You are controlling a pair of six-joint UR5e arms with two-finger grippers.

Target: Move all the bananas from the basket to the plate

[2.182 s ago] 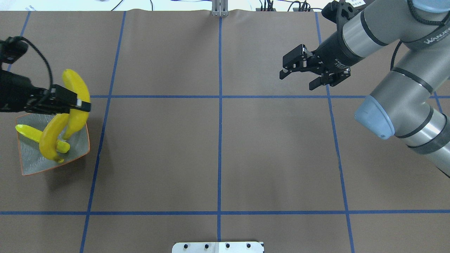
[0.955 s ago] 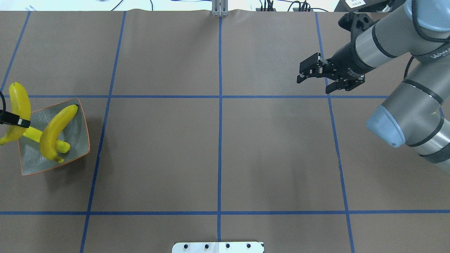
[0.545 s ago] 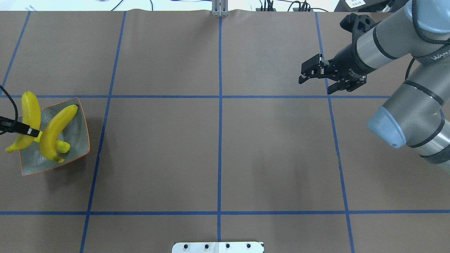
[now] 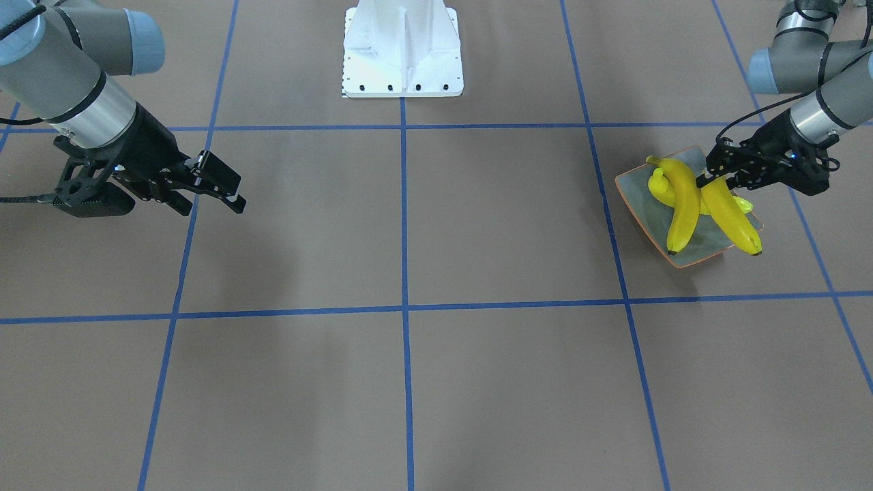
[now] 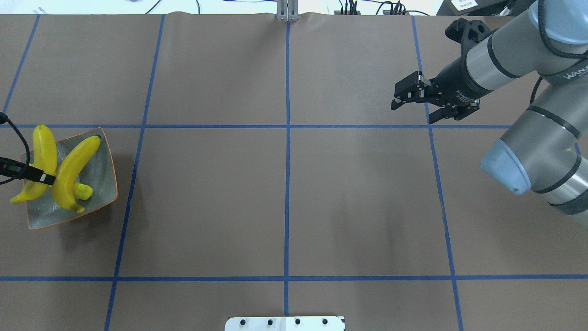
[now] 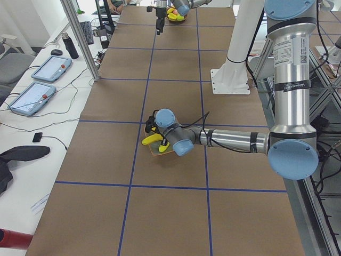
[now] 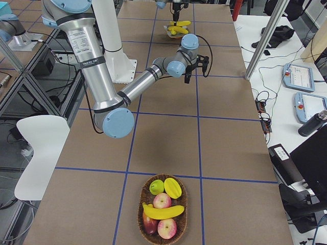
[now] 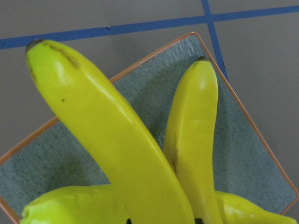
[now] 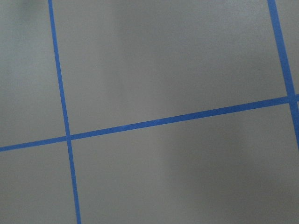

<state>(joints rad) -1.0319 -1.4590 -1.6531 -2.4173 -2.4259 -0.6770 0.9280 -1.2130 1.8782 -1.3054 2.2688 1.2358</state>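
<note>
Three bananas [image 5: 66, 177] are at the plate [image 5: 102, 180], at the left edge of the overhead view: two lie crossed in it, and the left claw [image 5: 43, 177] is clamped on the third banana [image 5: 43, 147] over its rim. The right claw [image 5: 412, 111], upper right, has its fingers apart above the desk [image 5: 285, 207].

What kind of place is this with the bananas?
Probably a robot lab. Two grey robot arms work over a table with blue tape lines, and control tablets sit on a side desk.
</note>
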